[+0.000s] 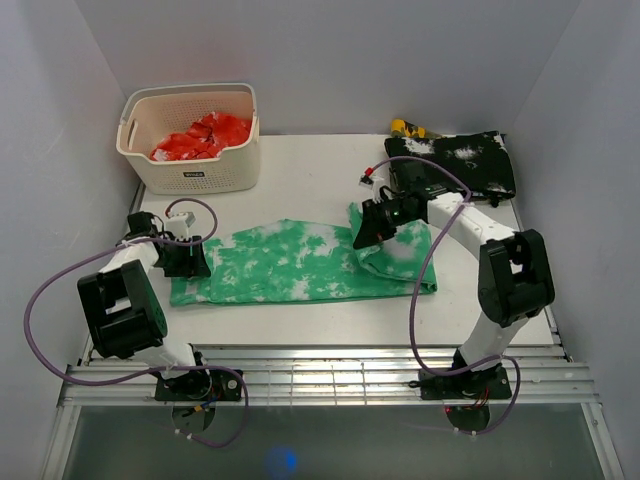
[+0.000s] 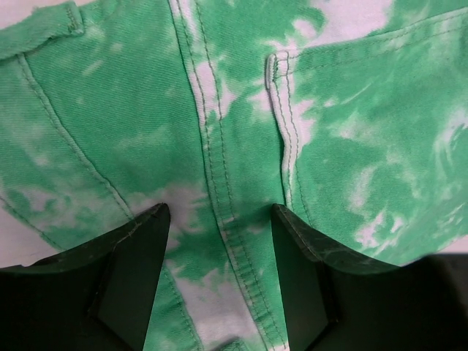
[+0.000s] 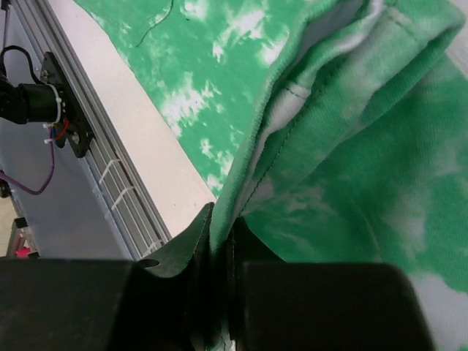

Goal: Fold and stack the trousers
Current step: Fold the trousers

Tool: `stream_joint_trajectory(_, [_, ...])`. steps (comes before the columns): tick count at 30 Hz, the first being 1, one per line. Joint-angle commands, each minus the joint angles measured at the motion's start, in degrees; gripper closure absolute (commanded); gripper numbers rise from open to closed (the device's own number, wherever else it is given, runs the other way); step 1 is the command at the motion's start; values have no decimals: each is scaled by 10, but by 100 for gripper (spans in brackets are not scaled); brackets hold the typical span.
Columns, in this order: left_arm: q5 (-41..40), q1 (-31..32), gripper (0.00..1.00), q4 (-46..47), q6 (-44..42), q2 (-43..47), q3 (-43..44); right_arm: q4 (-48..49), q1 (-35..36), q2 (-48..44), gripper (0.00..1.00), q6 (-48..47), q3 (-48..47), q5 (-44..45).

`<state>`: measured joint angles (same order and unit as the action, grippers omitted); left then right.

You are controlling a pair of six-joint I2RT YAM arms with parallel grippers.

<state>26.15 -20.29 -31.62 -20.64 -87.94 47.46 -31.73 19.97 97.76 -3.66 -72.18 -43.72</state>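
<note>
The green trousers with white blotches (image 1: 290, 262) lie flat across the middle of the table, waist end at the left. My right gripper (image 1: 368, 228) is shut on the leg-end hem (image 3: 252, 157), lifted and folded back over the right part of the cloth. In the right wrist view the cloth edge runs down between the closed fingers (image 3: 197, 241). My left gripper (image 1: 186, 260) is open, low over the waist end. In the left wrist view its fingers (image 2: 139, 263) straddle a seam (image 2: 219, 183) beside a pocket edge (image 2: 281, 124).
A cream basket (image 1: 192, 138) with red cloth (image 1: 203, 135) stands at the back left. A folded black white-speckled garment (image 1: 462, 160) lies at the back right, a yellow item (image 1: 408, 128) beside it. The table's slatted front edge (image 1: 320, 370) runs along the near side.
</note>
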Motion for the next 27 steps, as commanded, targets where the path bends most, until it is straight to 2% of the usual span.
stream_joint_trajectory(1, [-22,3,30,-13,2,-25,-3,111,31,12,92,78,0,-12])
stream_joint_trajectory(7, [-30,3,30,-17,-7,-23,-4,212,77,42,92,143,14,-23])
stream_joint_trajectory(15, [-37,4,30,-18,-10,-28,-10,227,134,87,92,174,-11,-15])
stream_joint_trajectory(27, [-37,6,30,-12,-12,-33,-18,255,158,134,92,230,-26,0])
